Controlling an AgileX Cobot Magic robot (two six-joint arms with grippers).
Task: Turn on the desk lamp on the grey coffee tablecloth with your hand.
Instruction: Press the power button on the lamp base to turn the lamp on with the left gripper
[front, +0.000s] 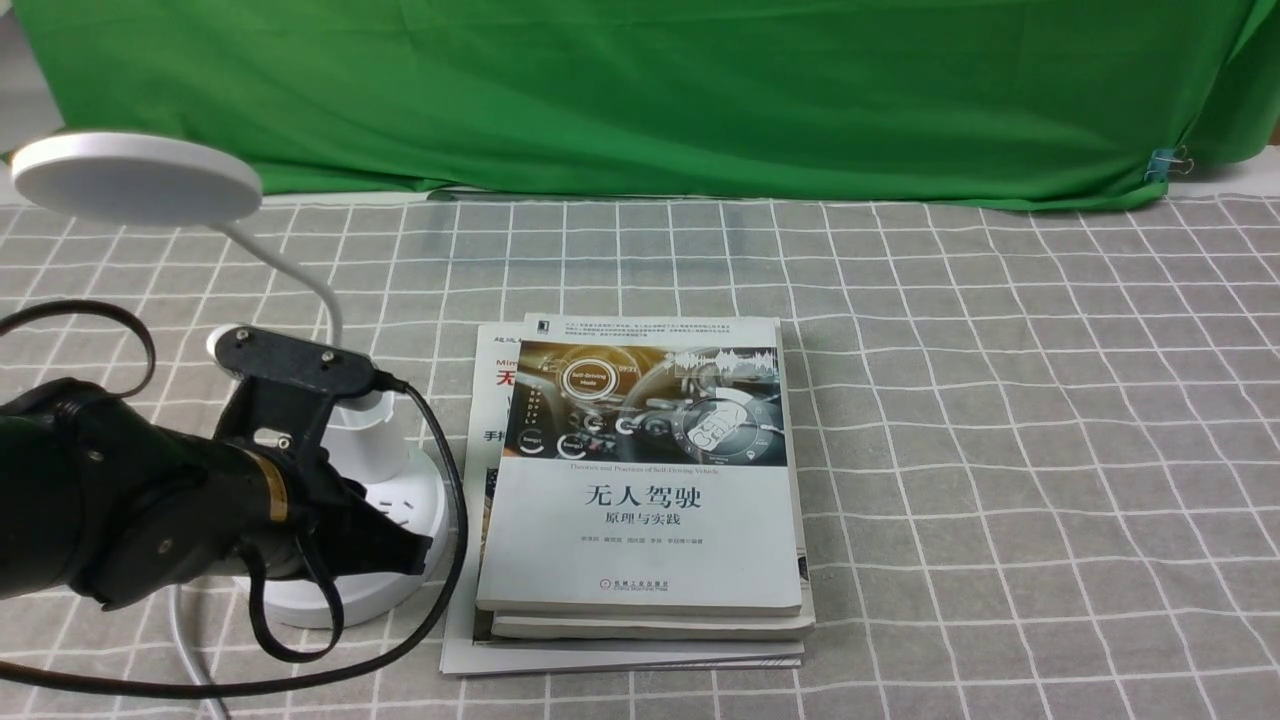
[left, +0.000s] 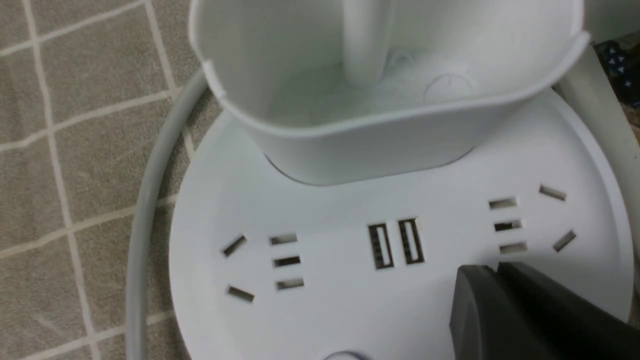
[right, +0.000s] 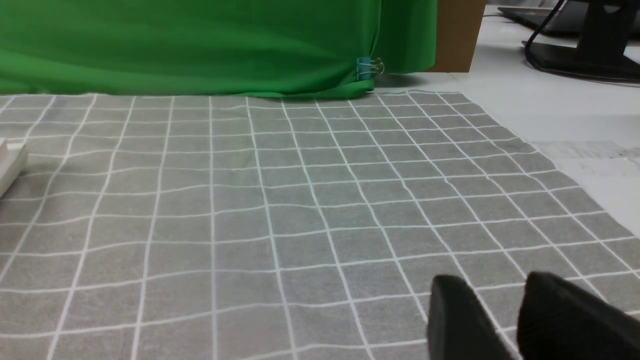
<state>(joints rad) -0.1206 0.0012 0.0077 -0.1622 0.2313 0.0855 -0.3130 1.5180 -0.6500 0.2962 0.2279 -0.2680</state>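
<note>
The desk lamp stands at the left of the grey coffee tablecloth (front: 1000, 450). Its round disc head (front: 135, 178) is raised on the thin gooseneck (front: 325, 290) above the cup (front: 372, 435) and round base (front: 415, 500). My left gripper (front: 405, 553) is shut and empty, its tip low over the front of the base. In the left wrist view the closed fingertips (left: 480, 285) sit on or just above the base (left: 325, 310), beside the USB ports (left: 395, 242), below the cup (left: 380, 125). A button's edge (left: 342, 356) barely shows. My right gripper (right: 495, 287) is slightly open above bare cloth (right: 300, 200).
A stack of books (front: 640, 480) lies right next to the lamp base. The lamp's white cord (front: 185, 640) runs off the front edge. A green backdrop (front: 640, 90) with a clip (front: 1165, 162) closes the far side. The cloth ends at bare white table (right: 575, 125) on the right.
</note>
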